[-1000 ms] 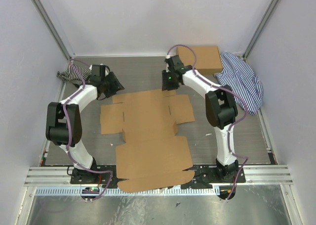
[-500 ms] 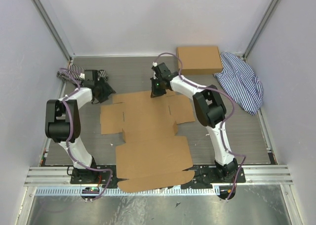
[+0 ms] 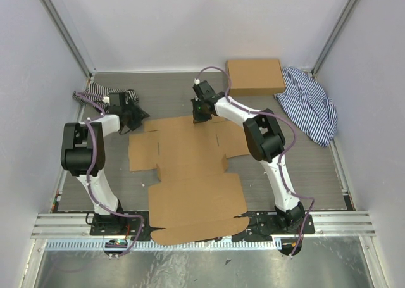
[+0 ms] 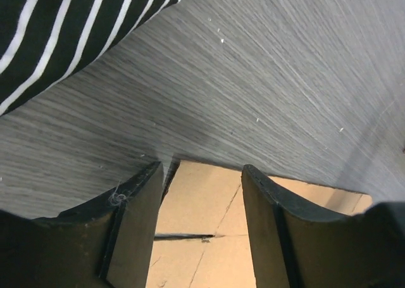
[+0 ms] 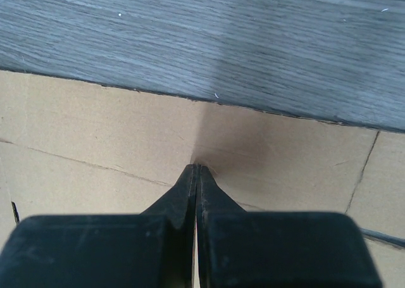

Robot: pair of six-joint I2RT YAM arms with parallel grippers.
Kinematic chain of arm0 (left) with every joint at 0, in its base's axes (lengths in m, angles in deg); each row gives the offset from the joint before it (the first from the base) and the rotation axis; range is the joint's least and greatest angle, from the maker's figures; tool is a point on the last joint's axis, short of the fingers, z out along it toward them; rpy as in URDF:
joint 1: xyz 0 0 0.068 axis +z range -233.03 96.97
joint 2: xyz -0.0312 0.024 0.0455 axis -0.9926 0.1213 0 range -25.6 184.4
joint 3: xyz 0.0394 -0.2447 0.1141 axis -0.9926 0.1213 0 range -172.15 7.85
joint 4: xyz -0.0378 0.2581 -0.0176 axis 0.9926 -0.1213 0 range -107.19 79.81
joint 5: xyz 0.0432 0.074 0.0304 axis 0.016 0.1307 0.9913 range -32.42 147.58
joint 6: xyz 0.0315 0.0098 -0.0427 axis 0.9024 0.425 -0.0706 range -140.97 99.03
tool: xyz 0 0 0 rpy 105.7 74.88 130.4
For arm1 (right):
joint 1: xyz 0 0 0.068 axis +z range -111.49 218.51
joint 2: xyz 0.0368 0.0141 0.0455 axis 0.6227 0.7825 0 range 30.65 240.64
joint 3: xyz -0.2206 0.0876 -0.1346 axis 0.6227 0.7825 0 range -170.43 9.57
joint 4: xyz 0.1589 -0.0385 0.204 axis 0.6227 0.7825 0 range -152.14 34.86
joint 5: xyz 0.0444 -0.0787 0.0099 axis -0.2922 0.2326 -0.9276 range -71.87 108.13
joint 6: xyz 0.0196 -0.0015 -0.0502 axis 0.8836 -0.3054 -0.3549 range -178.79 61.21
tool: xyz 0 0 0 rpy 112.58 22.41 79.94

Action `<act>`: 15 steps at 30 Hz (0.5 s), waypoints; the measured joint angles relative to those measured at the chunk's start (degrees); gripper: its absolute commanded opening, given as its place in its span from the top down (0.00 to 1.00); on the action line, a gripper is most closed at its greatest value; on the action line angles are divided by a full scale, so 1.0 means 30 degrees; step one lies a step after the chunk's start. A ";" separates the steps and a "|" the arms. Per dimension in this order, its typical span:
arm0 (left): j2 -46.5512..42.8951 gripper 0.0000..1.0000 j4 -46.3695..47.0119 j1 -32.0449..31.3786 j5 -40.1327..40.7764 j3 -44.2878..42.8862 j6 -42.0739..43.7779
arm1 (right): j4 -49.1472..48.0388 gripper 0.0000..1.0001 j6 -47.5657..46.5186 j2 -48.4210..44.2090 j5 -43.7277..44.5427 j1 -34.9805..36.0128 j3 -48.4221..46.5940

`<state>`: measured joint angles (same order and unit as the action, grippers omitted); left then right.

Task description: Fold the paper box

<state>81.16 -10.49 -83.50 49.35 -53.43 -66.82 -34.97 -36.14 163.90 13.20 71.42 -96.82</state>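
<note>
We see the paper box (image 3: 190,168) lying flat and unfolded on the grey table (image 3: 171,92) between the two arms. Its near panel reaches over the rail at the table's front edge, and it has not shifted over the last second.

The right gripper (image 3: 199,114) has swung left, away from the other box, to the far edge of the paper box. It has barely moved in the last half second. Its wrist view shows the fingers pressed together with nothing between them, the tips (image 5: 195,169) resting on the cardboard (image 5: 95,136) just inside that edge.

The left gripper (image 3: 135,116) has drawn slightly back toward the left and now sits at the far-left corner. Its fingers (image 4: 142,193) are spread apart on either side of the corner flap (image 4: 202,237) and hold nothing.

We count one flat paper box and one other box (image 3: 255,76), both plain brown. There are two striped cloths, one at far right (image 3: 310,104) and one at far left (image 3: 95,93).
</note>
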 measured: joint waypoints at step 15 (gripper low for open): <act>0.1355 0.45 0.2310 0.0495 -0.1821 -0.0226 -0.0255 | 0.0015 0.99 -0.0080 0.0000 0.0189 0.0029 0.0000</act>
<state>85.22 -3.56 -82.01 43.89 -54.11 -67.58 -34.92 -36.38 163.90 13.77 71.51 -96.82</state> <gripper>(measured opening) 0.560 0.029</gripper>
